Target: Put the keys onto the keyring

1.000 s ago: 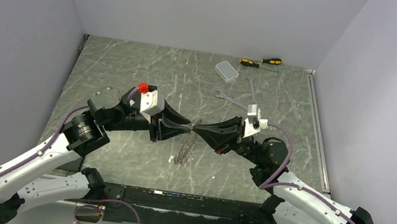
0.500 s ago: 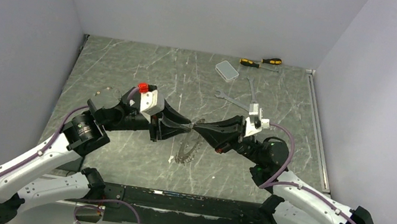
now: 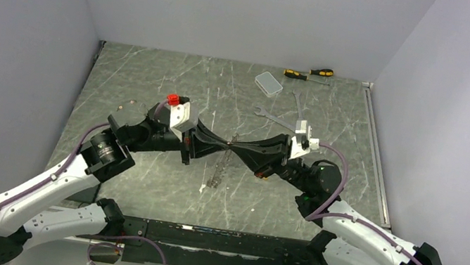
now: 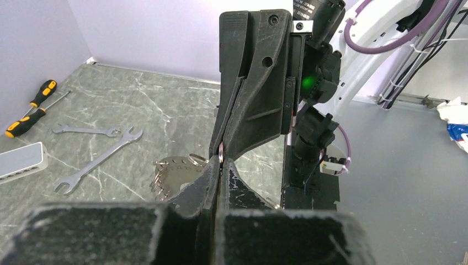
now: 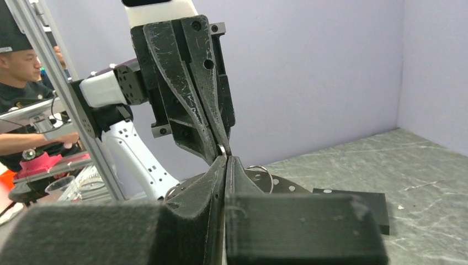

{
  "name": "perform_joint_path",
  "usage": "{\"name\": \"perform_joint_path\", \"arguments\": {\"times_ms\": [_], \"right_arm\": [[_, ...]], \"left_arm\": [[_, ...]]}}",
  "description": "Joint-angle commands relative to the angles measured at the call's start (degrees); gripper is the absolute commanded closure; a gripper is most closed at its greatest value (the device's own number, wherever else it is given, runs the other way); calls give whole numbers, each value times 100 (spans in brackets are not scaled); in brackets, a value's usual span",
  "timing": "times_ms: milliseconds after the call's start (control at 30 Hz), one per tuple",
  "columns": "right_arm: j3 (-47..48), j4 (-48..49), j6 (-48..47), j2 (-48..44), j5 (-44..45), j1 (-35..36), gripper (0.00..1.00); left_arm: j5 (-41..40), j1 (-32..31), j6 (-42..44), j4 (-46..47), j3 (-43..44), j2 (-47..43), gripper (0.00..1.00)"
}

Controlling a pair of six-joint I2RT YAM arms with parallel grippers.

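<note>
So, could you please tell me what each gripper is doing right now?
Left gripper: closed on the keyring.
Right gripper: closed on the keyring too.

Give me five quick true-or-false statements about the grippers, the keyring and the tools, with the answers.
1. The left gripper and right gripper meet tip to tip. True.
2. The keyring lies flat on the table. False: it hangs from the gripper tips.
3. The screwdrivers lie near the far edge. True.
4. The left gripper is wide open. False: it is shut.
5. The wrenches sit inside the box. False: they lie on the table beside it.
</note>
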Motion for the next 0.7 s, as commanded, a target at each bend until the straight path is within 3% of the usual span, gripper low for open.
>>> {"name": "perform_joint_path", "arguments": {"times_ms": [0,233,300,333,367,400,433,500,667], "right_arm": [[174,433,-25,-179,-87,62,100],[159,-115,-351,-517,-170,55,100],[210,-164,-348,-498,-278,55,100],[218,-147,-322,-483,-310,55,100],[214,-118,-292,-468,-321,55,100],[206,-87,-264,-461,-310,55,100],[189,-39,-236,-458,-285,55,100],[183,27,-221,-457,-254,55,100],[227,-39,-247,-437,-259,55,100]], "left_arm": [[62,-34,-4,120,184,72,100],[19,-30,334,-504,385,69,100],[62,-34,287,-439,379,84,89],[78,-34,252,-407,372,99,79],[68,-31,214,-372,362,110,61],[44,-34,181,-345,348,117,51],[5,-34,173,-337,343,124,48],[-65,-34,155,-344,334,101,48],[-184,-34,168,-416,336,17,61]]}}
